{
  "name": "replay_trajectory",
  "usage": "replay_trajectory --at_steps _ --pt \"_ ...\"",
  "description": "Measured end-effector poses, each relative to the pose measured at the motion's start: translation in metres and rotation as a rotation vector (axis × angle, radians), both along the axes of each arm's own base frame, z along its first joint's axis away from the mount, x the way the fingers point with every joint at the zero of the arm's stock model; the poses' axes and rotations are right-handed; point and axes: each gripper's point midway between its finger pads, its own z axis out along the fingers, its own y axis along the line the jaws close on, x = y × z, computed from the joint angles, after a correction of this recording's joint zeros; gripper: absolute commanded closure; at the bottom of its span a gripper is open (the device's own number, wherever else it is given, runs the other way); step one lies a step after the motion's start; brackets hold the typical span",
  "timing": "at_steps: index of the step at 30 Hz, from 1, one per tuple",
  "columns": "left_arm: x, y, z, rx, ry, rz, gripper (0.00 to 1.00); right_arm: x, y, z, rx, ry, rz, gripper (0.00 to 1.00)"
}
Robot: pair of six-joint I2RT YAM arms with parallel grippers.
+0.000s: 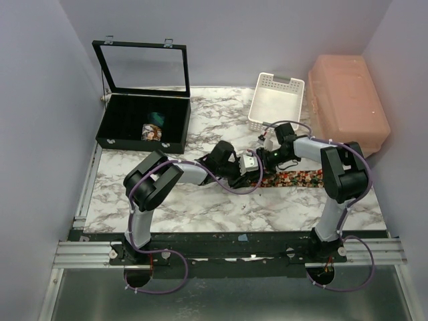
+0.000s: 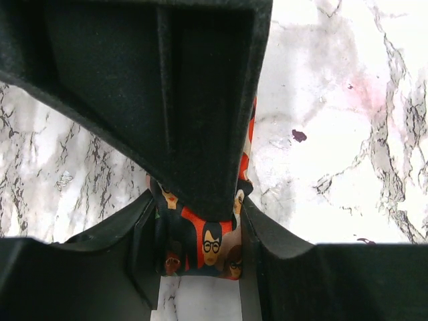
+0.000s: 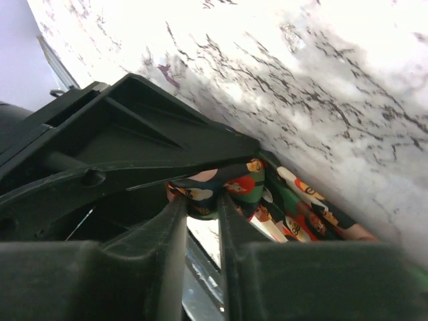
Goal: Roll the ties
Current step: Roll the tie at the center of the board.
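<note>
A dark tie (image 1: 297,178) printed with small red, orange and yellow faces lies flat along the marble table (image 1: 200,207), right of centre. Both grippers meet at its left end. My left gripper (image 1: 249,167) is shut on the tie's folded end (image 2: 210,244), which fills the gap between its fingers (image 2: 267,247). My right gripper (image 1: 266,159) comes from the right; its fingers (image 3: 170,231) stand close together, pinching the tie's edge (image 3: 294,200). The right gripper's black body (image 2: 180,100) hides the rest of the tie in the left wrist view.
An open black box (image 1: 144,124) at the back left holds a rolled patterned tie (image 1: 152,132) and a teal one (image 1: 156,118). A white slotted basket (image 1: 275,100) and a pink lidded container (image 1: 348,103) stand at the back right.
</note>
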Motion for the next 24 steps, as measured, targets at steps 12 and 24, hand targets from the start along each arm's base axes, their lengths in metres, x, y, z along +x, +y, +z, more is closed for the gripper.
replay_trajectory --at_steps 12,24 --pt "0.001 0.0 0.0 0.004 0.0 0.001 0.33 0.004 -0.014 -0.008 -0.043 0.045 -0.019 1.0" --pt "0.002 0.002 0.003 -0.035 -0.037 0.006 0.23 0.003 -0.044 -0.024 -0.12 0.073 -0.04 1.0"
